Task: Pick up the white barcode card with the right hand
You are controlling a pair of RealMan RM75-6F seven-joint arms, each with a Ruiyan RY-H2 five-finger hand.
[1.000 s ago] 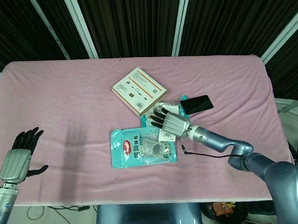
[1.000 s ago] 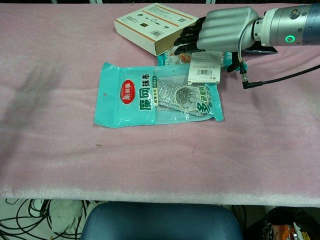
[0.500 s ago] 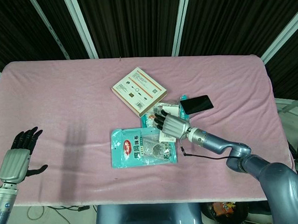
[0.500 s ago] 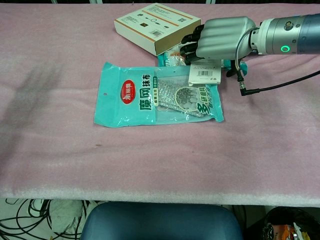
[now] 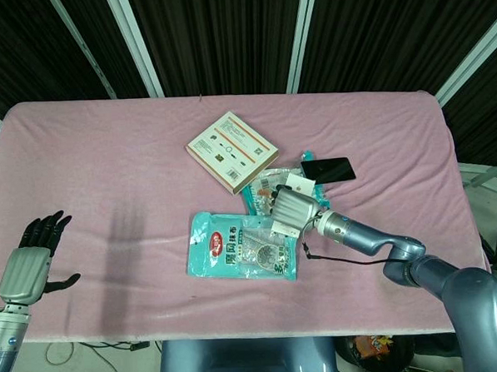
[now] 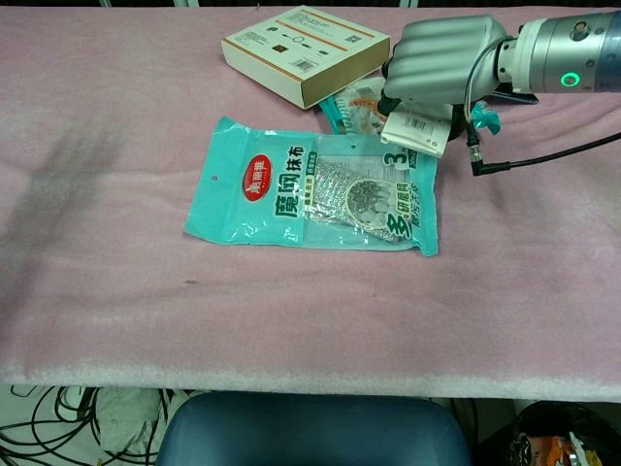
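Note:
The white barcode card (image 6: 416, 131) sticks out tilted from under my right hand (image 6: 439, 62), whose fingers are curled in around its upper part. In the head view the same hand (image 5: 290, 209) sits at the table's middle right, with a sliver of the card (image 5: 282, 228) showing below it. The card's lower edge overlaps the top right corner of a large teal cloth packet (image 6: 320, 184). My left hand (image 5: 27, 264) hovers over the table's left front part with fingers spread, holding nothing.
A flat tan box (image 5: 232, 151) lies behind the right hand. A black phone (image 5: 328, 170) rests to the hand's right, and a small teal snack packet (image 6: 354, 102) lies between box and hand. Pink cloth (image 5: 105, 160) covers the table.
The right hand's fingers have curled in around the card and tilted it up. The large teal packet has shifted and turned slightly. The left hand has not moved.

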